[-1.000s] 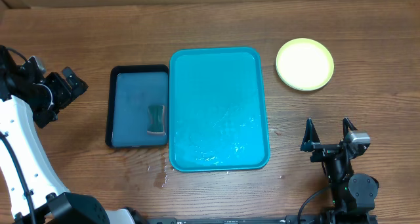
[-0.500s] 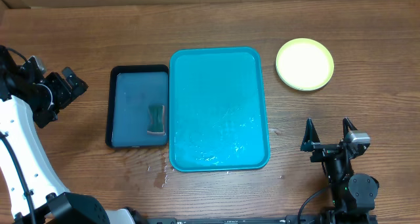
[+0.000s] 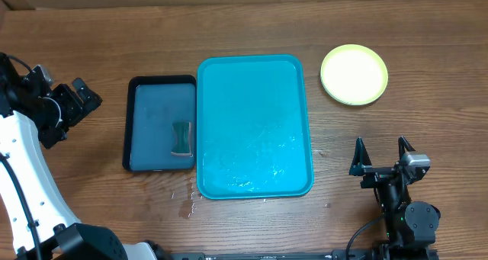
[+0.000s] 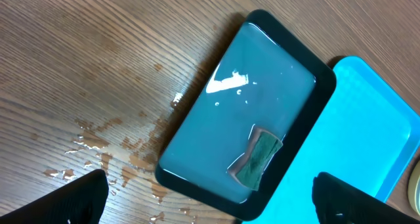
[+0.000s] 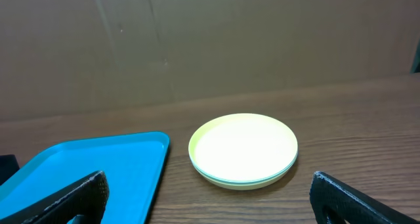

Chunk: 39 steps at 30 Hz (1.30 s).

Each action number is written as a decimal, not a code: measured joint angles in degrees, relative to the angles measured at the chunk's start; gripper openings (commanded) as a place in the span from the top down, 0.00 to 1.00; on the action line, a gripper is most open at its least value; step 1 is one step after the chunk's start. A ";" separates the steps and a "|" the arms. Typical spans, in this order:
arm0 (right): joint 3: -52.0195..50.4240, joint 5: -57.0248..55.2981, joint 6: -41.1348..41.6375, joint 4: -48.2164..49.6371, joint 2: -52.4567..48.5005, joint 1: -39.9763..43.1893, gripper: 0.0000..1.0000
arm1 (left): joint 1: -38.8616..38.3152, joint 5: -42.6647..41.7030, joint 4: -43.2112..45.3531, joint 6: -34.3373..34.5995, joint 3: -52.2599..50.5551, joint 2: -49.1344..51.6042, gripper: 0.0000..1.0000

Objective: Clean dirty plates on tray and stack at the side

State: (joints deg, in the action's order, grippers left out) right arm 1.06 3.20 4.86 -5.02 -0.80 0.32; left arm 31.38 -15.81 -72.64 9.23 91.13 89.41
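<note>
left pincer point(image 3: 67, 107): i read the fingers as spread wide with nothing between them. it hangs over the bench point(image 3: 229, 24), left of the dark tray point(image 3: 156, 107). that tray holds water and a green sponge point(image 3: 181, 138). droplets point(image 3: 187, 203) lie on the bench at its near corner.

right pincer point(image 3: 380, 149): the fingers stand apart and grip nothing. it sits at the near right of the bench, beside the teal tray point(image 3: 252, 123), which touches the dark tray's right edge and shows a wet sheen.

the plates point(image 3: 354, 75) sit stacked on the bench, beyond the teal tray's far right corner. the top plate is pale yellow with a green rim; i cannot count the stack.
</note>
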 measured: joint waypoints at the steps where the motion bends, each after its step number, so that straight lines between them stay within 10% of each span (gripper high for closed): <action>1: 0.00 0.02 0.00 0.07 0.00 0.02 0.00 | 0.00 0.00 0.00 0.00 0.00 0.00 0.00; 18: 0.00 0.02 0.00 0.04 0.00 0.02 0.00 | -21.31 2.40 0.00 0.00 -0.02 -15.61 0.00; 39: 0.00 0.02 0.00 0.09 0.00 0.02 0.00 | -22.32 10.60 -0.04 0.02 0.00 -46.49 0.00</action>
State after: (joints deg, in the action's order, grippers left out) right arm 1.06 3.22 4.86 -4.93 -0.80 0.34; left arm 9.06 -5.21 -72.69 9.26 91.13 42.92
